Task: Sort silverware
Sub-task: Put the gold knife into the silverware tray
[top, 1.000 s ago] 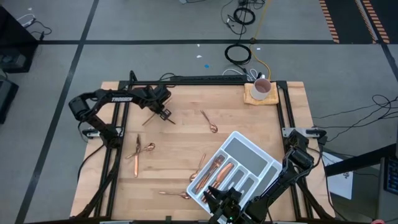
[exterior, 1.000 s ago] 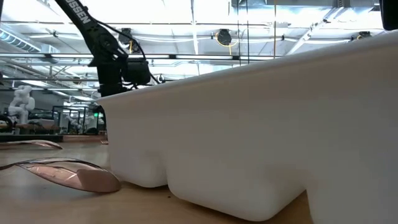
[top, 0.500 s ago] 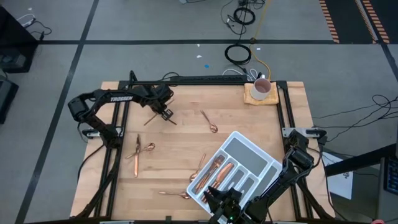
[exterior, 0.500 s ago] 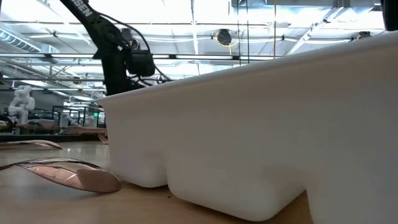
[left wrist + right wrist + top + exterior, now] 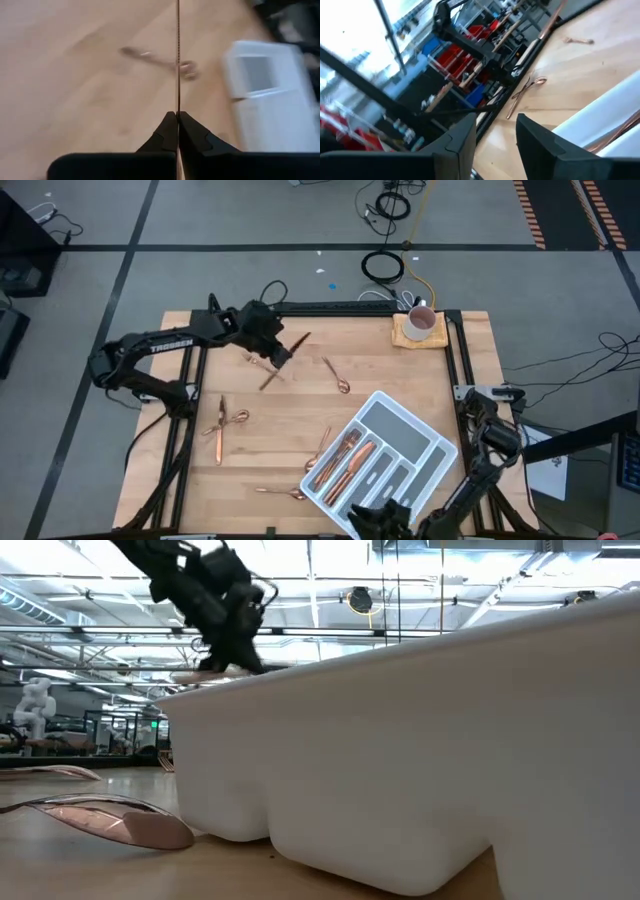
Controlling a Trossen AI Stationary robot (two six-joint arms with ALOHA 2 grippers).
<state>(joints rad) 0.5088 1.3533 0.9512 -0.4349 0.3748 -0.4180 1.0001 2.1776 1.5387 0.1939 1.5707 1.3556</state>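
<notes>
On the left arm point(image 5: 165, 346), white lettering reads "TROSSEN".

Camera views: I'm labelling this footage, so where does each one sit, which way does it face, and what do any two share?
High: overhead, straight down; both arms, white tray.
Low: table height, level; tray wall, left gripper above.
Left wrist: past the shut left gripper clamping a slim copper piece, toward tray.
Right wrist: past the open right gripper, across table.
Shared: tray in all.

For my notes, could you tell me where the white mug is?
In the high view, the white mug sits on a small mat at the table's far right corner, beyond the tray.
</notes>
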